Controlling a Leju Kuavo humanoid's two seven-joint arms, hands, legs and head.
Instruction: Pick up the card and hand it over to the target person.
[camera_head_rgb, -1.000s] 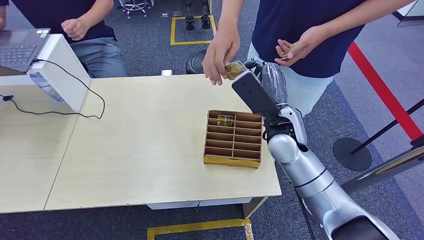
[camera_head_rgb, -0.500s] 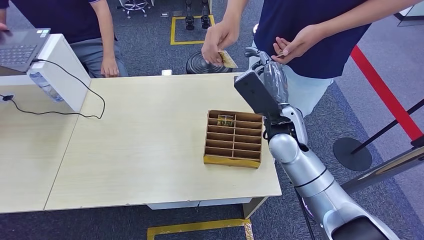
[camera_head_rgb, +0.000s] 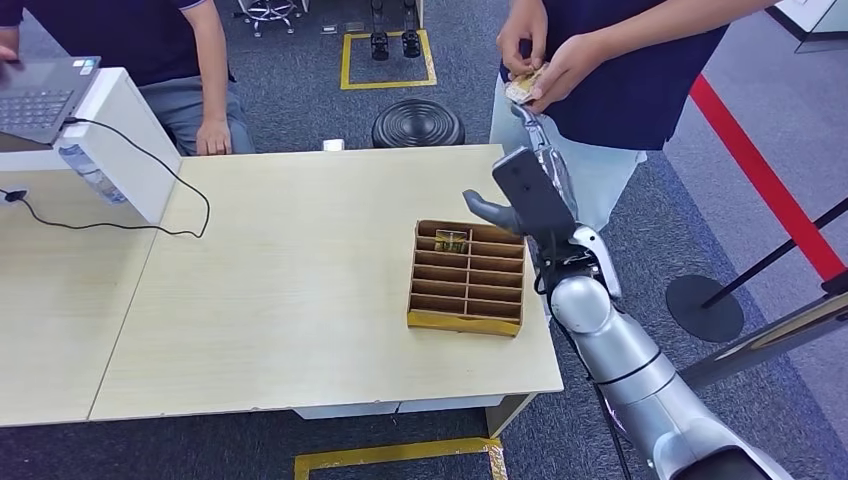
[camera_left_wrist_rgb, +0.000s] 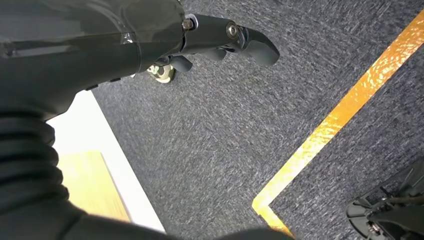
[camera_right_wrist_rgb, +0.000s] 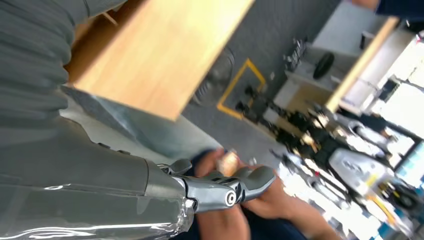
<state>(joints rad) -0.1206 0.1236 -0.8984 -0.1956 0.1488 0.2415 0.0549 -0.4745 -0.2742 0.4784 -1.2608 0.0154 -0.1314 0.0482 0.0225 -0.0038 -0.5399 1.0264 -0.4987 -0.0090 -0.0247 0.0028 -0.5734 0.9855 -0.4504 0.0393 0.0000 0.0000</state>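
Wooden table (camera_head_rgb: 300, 300) far edge: right robot hand (camera_head_rgb: 527, 180) empty.

So the desk (camera_head_rgb: 300, 290) is a light wood top, with a second light top butted up against its left side. A brown divider box (camera_head_rgb: 467, 277) sits toward its right edge, something small and yellowish in a far compartment, maybe a card. Far left there's a white block (camera_head_rgb: 125, 140), a laptop (camera_head_rgb: 42, 95) on top, and a black cable (camera_head_rgb: 150, 190) trailing across.
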